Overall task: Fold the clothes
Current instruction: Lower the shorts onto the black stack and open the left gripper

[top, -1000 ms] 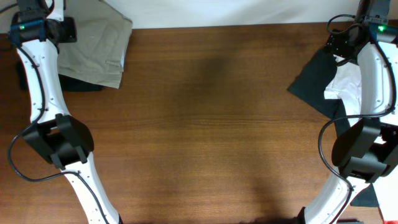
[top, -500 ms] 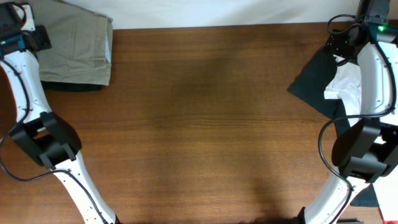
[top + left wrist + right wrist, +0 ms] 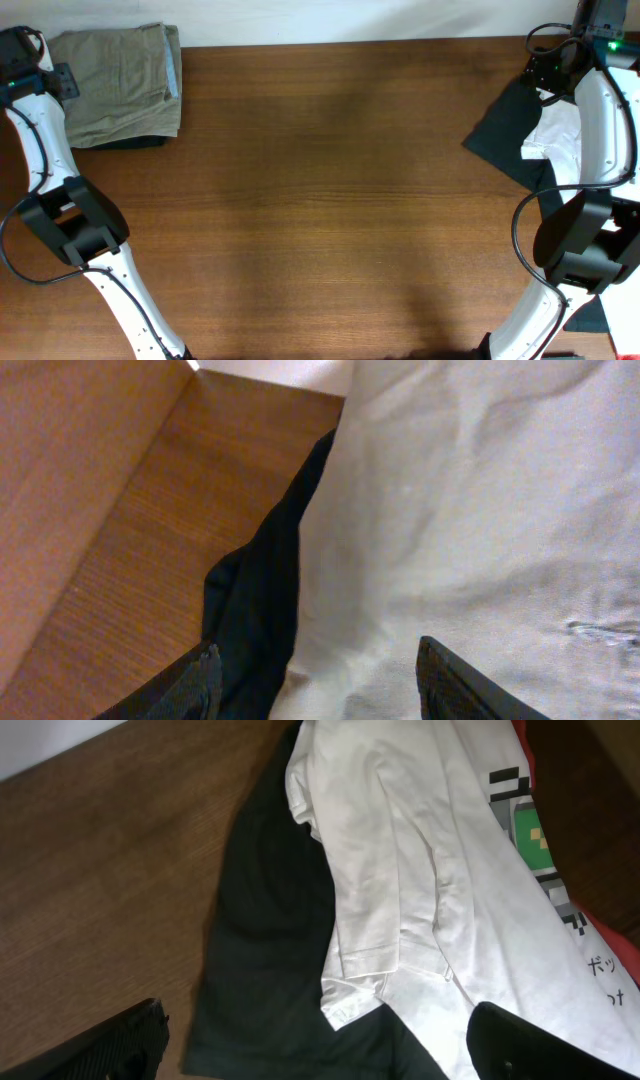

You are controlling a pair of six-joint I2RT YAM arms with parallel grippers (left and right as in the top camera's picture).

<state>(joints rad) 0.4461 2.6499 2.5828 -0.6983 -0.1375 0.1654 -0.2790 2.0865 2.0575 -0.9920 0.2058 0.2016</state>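
Dark wood bench (image 3: 330, 180), visible grain, bare across the middle. White backdrop (image 3: 350, 20) runs along the far edge.

Folded khaki garment (image 3: 120, 85) sits at the far-left corner on a dark layer (image 3: 130, 143) that pokes out on its near side. Left gripper (image 3: 318, 665) is right over the khaki with fingers spread, pinching nothing.

Unfolded pile is at the far-right edge: white T-shirt (image 3: 420, 870) across a black garment (image 3: 265, 920), with red cloth (image 3: 620, 955) beneath at the pile's right edge. Right gripper (image 3: 318, 1025) hangs above it, fingers wide apart, empty.

Risks as I read them:
- Left fingers look very close to the khaki, so a sideways exit could snag the top layer and open the fold. Lift straight up first.
- The stack is tight to the corner and a nudge could push it over the edge.
- The tee's sleeve is bunched on the black garment. A deep pinch there could take both layers, or pull the red cloth along.
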